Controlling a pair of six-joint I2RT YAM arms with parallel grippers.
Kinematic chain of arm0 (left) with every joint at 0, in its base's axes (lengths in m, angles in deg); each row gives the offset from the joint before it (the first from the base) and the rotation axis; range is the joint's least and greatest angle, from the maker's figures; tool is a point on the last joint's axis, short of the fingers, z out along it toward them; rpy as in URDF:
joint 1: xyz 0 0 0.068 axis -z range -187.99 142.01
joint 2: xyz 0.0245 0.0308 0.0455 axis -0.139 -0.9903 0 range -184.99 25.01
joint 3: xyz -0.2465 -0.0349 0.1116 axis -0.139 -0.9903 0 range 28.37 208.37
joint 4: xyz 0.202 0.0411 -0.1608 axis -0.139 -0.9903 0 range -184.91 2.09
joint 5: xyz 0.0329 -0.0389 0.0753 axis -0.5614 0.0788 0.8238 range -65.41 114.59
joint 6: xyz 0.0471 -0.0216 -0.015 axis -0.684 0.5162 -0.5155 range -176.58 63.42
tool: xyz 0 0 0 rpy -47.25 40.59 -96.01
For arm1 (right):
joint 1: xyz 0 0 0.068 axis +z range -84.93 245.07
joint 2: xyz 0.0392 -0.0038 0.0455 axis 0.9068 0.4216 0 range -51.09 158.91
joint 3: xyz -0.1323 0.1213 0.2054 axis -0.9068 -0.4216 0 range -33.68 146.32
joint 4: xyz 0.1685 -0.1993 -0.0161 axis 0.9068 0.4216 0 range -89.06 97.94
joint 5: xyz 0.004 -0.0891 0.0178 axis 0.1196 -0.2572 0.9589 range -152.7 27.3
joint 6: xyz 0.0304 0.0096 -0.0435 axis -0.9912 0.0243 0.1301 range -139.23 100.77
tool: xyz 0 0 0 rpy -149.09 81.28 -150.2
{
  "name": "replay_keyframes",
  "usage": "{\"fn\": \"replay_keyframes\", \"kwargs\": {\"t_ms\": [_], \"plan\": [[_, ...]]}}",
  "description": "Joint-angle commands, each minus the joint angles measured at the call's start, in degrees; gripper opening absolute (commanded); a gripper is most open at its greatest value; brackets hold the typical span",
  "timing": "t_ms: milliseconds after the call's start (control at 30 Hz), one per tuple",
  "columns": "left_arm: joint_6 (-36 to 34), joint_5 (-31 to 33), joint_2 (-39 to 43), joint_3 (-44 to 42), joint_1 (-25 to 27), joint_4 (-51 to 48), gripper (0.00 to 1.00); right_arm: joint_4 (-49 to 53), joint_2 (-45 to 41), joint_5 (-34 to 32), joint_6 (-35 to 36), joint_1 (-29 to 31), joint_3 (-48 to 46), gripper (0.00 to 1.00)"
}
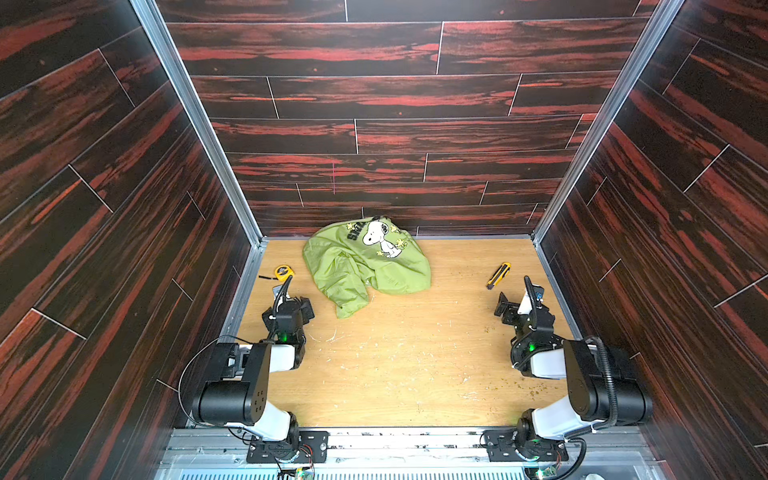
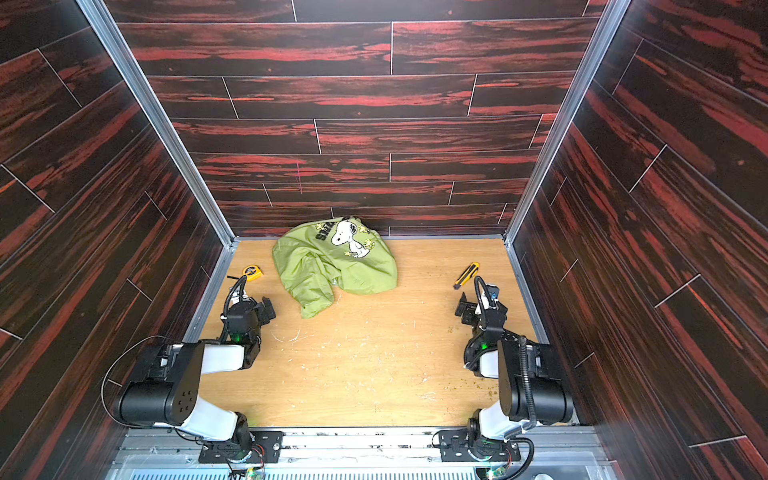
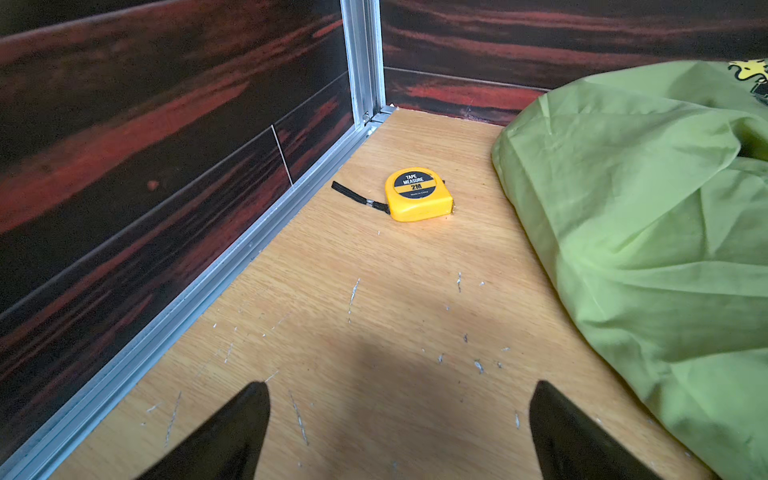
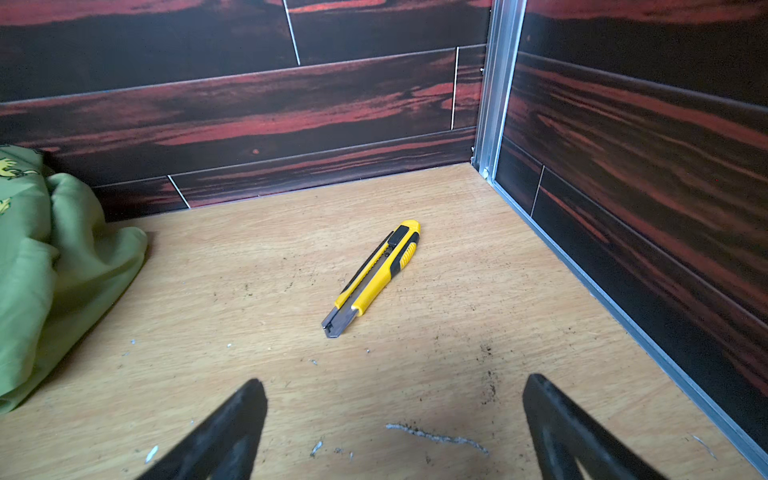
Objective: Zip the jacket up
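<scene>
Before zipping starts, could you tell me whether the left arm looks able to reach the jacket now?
Probably yes: the left gripper is open and empty, the jacket lies close by, and only bare table lies between; the tape measure sits aside.

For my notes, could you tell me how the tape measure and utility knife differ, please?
The tape measure is squat and boxy, the utility knife long and slim. The tape measure lies left of the jacket, the utility knife right. The tape measure trails a black strap; the utility knife shows a metal tip. Both are yellow and black.
</scene>
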Motion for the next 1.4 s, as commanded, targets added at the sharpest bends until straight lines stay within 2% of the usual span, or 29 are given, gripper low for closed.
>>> {"fn": "replay_keyframes", "kwargs": {"t_ms": [0,67,100,167,233,300,400,467,533,633,700,767,833,967,1167,1367], "plan": [[0.45,1.19,0.53,0.23,-0.23,1.85,1.0,-1.86,0.74,-1.34,-0.8,0.08,-0.49,0.99],[0.74,2.57,1.57,1.06,-0.19,0.41,1.0,0.88,-1.41,-4.39,-2.58,-0.17,-0.32,0.98],[0.6,3.94,2.37,2.25,-0.19,-1.57,1.0,-0.14,-1.92,-3.05,-1.93,-0.28,-0.57,0.99],[1.64,4.89,6.29,6.02,-0.19,-12.98,0.99,8.09,-6.87,-2.26,-1.26,-0.33,1.24,0.99],[2.09,2.87,10.34,9.49,-0.19,-23.17,1.0,16.68,-12.07,-2.72,-1.5,-0.28,4.39,0.98],[2.39,0.86,12.93,13.53,-0.19,-31.33,0.99,30.84,-16.88,-2.68,-2.32,-0.31,9.55,0.99],[5.48,-1.36,15.4,21.59,-0.19,-47.41,1.0,58.32,-19.57,-3.82,-8.07,-0.38,23.15,0.99],[8.13,-2.52,16.95,26.93,-0.19,-58.57,1.0,75.48,-17.64,1.27,-9.04,-0.44,33.48,0.99],[10.78,-3.03,19.08,28.17,-0.19,-62.04,1.0,84.32,-16.24,6.19,-8.73,-0.32,39.13,0.99],[15.09,-2.76,23.94,26.41,-0.19,-61.92,1.0,86.41,-19.38,8.74,-8.27,-0.34,39.56,0.99],[17.78,-3.2,26.11,26.6,-0.43,-64.18,0.99,87.66,-21.52,3.27,-11.63,-0.52,39.3,0.99],[20.21,-5.18,26.9,27.72,-0.63,-66.82,1.0,90.36,-23.41,-2.31,-17.92,-1.37,38.97,0.99],[21.89,-8.06,25.91,29.35,-0.71,-69.76,1.0,93.75,-23.42,2.56,-22.34,-4.2,40.08,0.99],[24.79,-12.27,21.19,34.55,-0.72,-77.02,0.97,99.71,-20.09,10.73,-24.24,-5.37,43.11,0.95],[30.04,-19.44,17.29,38.36,-0.72,-76.33,0.95,99.82,-20.17,21.12,-26.48,-4.64,44.22,0.86],[32.57,-27.15,6.97,41.61,-0.67,-71.42,0.95,100.49,-18.79,21.64,-26.71,2.54,48.04,0.87]]}}
